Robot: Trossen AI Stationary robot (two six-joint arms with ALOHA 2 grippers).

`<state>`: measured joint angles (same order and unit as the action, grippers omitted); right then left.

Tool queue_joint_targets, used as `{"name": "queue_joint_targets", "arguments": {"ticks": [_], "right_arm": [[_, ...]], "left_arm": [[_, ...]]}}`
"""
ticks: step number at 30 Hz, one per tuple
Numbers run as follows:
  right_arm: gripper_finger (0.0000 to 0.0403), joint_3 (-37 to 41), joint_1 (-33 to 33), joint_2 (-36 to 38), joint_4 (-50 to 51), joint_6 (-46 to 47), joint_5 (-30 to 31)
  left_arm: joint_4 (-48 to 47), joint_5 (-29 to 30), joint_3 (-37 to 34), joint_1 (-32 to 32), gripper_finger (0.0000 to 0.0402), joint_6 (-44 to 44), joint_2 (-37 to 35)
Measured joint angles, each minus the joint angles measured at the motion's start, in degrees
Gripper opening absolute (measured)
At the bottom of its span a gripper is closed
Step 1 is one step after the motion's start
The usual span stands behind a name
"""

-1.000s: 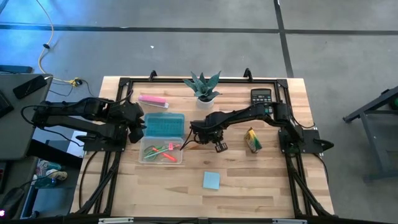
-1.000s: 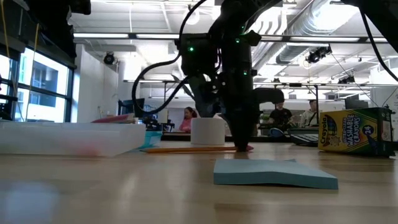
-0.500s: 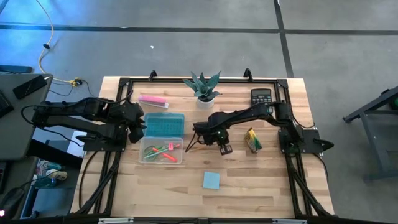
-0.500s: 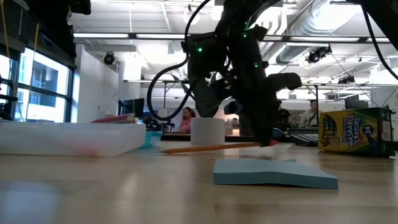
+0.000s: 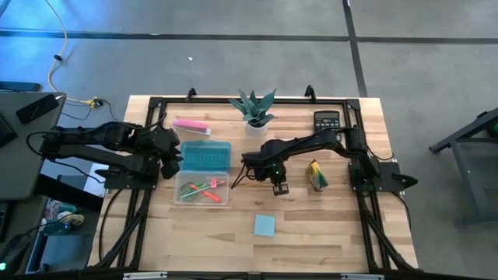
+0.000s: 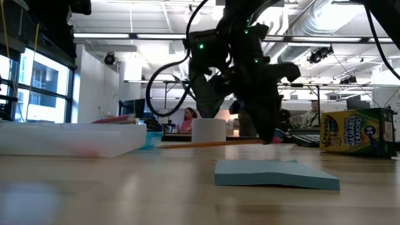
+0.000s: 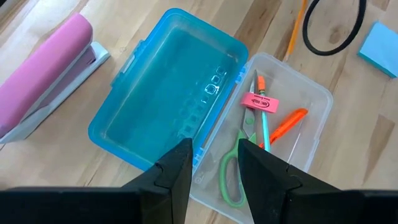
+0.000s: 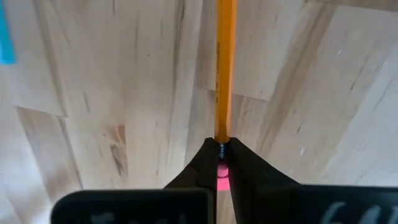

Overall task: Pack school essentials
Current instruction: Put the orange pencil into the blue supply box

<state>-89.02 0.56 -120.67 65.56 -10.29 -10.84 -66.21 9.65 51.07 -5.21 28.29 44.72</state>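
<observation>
Long orange pencil [image 8: 224, 68] is clamped at its pink-eraser end by the right gripper [image 8: 219, 163], fingers pinched together on it. In the high view the pencil [image 5: 240, 180] is seen slanting from the gripper [image 5: 253, 173] toward the clear plastic pencil case [image 5: 184, 198], its far end close to the case's right wall; in the low view it [image 6: 206, 143] is seen held roughly level, just above the wooden tabletop [image 5: 311, 222].

Inside the open case [image 7: 314, 106]: green-handled scissors [image 7: 233, 171], an orange pen [image 7: 287, 123], a teal pencil [image 7: 265, 127] and a small pink eraser [image 7: 259, 102]. The case's blue lid [image 7: 168, 115] is laid open flat beside it.

Left gripper [image 7: 213, 163] is positioned above the case hinge, fingers slightly apart, nothing held.

Blue sticky-note pad [image 5: 264, 225] is placed toward the front edge, well apart from the case. Yellow-green crayon box [image 5: 315, 176] is located just right of the right gripper.
</observation>
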Motion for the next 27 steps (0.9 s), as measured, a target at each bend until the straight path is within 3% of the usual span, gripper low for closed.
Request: {"name": "queue_joint_targets", "arguments": {"ticks": [11,19,27], "right_arm": [[0.0004,-0.07,-1.14,5.02,1.24,6.41,-0.16],[0.0004,-1.02,-2.14,8.49,-5.66,14.45,1.21],[0.0004,-8.93,-3.00,8.49,-10.78,15.98,4.80]], "left_arm": [[-0.03,-0.04,0.00,0.00,0.0117,0.00,-0.01],[-0.37,-0.14,0.00,-0.02,0.0117,0.05,0.01],[-4.02,-6.65,-2.58,0.00,0.0117,10.48,-0.14]]}}
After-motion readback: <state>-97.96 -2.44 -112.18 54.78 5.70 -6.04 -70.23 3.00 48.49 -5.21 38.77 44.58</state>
